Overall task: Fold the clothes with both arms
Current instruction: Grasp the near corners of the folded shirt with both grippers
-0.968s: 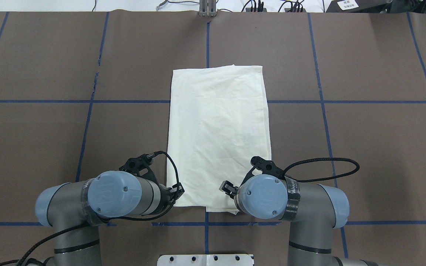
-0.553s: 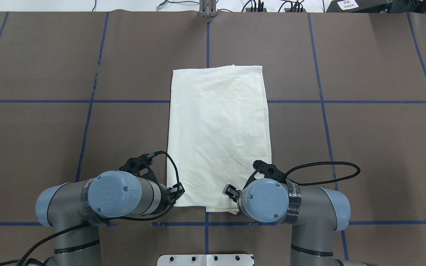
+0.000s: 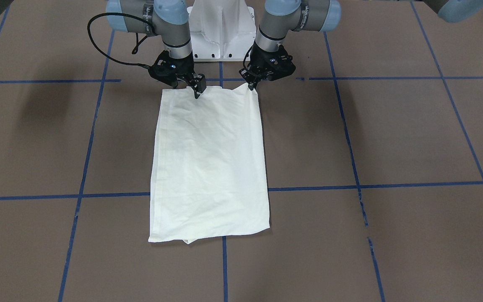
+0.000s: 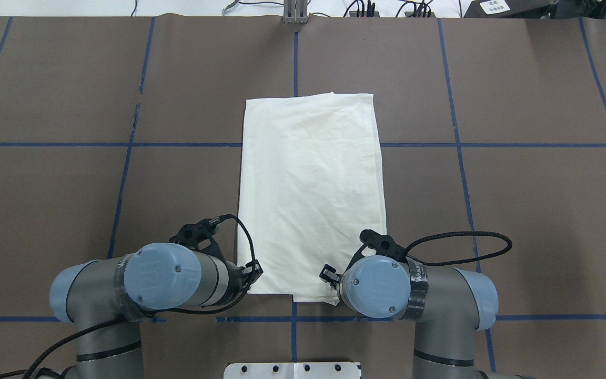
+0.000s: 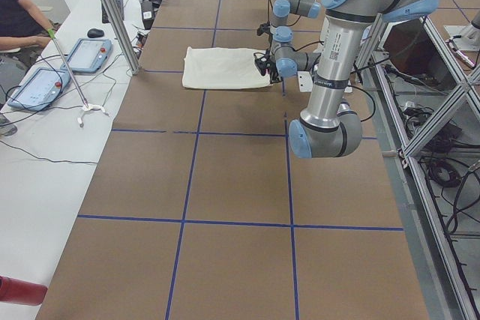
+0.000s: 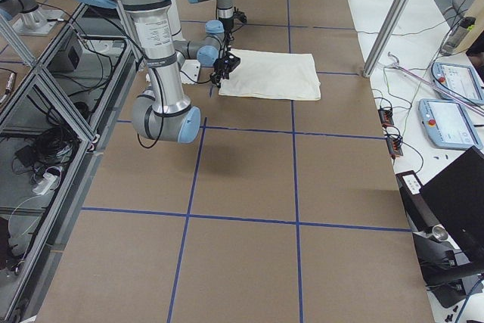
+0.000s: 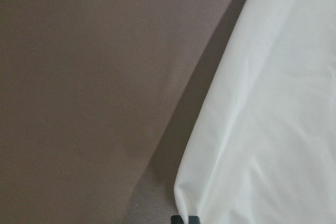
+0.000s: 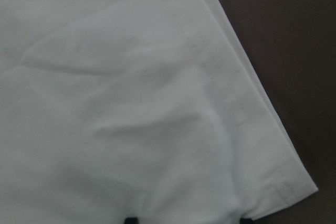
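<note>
The clothes [image 4: 311,195] lie folded as a plain cream rectangle in the middle of the brown table, long side running away from me. My left gripper [image 4: 250,279] is at the near left corner, shut on it. In the front-facing view that corner [image 3: 250,87] is peaked up off the table, and the left wrist view shows the cloth [image 7: 273,119] pinched at the bottom edge. My right gripper [image 4: 329,275] is open and low over the near edge, right of centre. In the right wrist view its fingertips [image 8: 131,220] stand wide apart on the cloth [image 8: 131,103].
Blue tape lines [image 4: 295,326] grid the table. The white pedestal base [image 4: 292,370] is just behind the shirt's near edge. A black cable loop [image 4: 466,247] hangs off my right wrist. A side bench holds two pendants [image 5: 45,84], with a person seated there.
My right gripper has shifted slightly toward the shirt's near edge and lower onto the cloth. The left arm and the shirt have stayed where they were.
</note>
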Controlling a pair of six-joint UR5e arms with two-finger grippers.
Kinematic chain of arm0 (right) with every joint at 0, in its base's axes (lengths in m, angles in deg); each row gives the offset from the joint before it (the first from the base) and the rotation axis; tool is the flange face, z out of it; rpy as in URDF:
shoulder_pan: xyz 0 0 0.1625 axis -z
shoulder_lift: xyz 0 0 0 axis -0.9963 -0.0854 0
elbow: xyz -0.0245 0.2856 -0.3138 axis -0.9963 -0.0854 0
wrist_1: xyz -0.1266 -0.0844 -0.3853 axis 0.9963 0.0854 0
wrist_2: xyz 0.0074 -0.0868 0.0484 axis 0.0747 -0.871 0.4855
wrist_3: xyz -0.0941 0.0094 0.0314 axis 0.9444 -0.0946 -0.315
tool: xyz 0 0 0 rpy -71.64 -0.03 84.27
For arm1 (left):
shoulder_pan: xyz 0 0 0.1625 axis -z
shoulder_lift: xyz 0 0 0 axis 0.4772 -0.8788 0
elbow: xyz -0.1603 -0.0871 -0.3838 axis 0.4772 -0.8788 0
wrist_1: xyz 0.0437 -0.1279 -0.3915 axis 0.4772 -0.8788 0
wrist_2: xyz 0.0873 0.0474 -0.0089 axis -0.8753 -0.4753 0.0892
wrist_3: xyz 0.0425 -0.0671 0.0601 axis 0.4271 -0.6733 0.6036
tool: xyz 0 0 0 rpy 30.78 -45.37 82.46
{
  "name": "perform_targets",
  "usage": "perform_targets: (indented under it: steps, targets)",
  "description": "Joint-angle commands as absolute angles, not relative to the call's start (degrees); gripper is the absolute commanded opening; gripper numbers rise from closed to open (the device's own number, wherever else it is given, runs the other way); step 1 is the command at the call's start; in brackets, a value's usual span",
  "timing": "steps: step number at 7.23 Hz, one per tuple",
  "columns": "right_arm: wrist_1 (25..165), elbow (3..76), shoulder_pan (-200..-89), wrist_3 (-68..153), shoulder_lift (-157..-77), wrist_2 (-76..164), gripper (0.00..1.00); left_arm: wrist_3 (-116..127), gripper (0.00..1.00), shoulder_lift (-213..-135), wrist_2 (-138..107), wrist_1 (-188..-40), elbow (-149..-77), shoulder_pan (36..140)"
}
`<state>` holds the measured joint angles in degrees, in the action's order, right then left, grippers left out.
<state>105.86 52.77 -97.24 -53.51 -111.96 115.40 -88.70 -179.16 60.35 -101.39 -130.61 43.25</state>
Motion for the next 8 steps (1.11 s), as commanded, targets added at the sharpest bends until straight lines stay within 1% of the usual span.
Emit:
perform_targets:
  steps: [1,3,4,8]
  targets:
    - [105.91,52.83,-97.23,-53.47,-111.84,115.42,0.24,-88.69,0.0,-179.1,60.35,-100.76,-131.36,43.27]
    - [105.91,52.83,-97.49,-53.38,-111.67,115.51,0.06,-88.69,0.0,-179.1,60.35,-100.67,-131.45,43.27]
    - [105.91,52.83,-97.75,-53.38,-111.49,115.6,0.0,-88.61,0.0,-179.1,60.35,-100.67,-131.45,43.27]
    - [105.38,54.49,-98.72,-53.47,-111.31,115.86,0.0,-88.69,0.0,-178.84,60.26,-100.67,-132.06,43.27]
